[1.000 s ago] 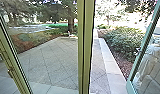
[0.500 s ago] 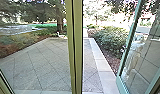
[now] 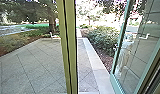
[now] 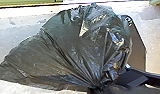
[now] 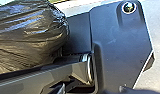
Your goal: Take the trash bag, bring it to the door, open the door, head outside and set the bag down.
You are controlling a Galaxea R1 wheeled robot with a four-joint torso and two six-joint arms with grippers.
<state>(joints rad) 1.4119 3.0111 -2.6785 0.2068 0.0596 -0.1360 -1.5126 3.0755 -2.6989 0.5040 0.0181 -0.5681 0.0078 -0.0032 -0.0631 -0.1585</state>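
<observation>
The black trash bag (image 4: 78, 45) fills out wide in the left wrist view, its gathered neck running down to my left gripper (image 4: 97, 87), which is shut on it. In the right wrist view the same bag (image 5: 28, 35) bulges beside the robot's jointed bar. How my right gripper stands cannot be told. The head view has the glass door (image 3: 117, 65) at the right, swung open, with a pale reflection (image 3: 145, 37) on its glass. A green-yellow post (image 3: 69, 50) stands upright left of the opening.
Paving (image 3: 33, 65) lies beyond the glass and the opening, with a pale stone edging (image 3: 96, 65) along its right. Bushes (image 3: 102, 38) grow beside it. A pale reflection shows at the door's glass. A tree trunk (image 3: 52, 25) rises farther back.
The head camera has moved, turning to the right: post, paving and open door all lie farther left in the picture, and more of the frame at the right edge shows.
</observation>
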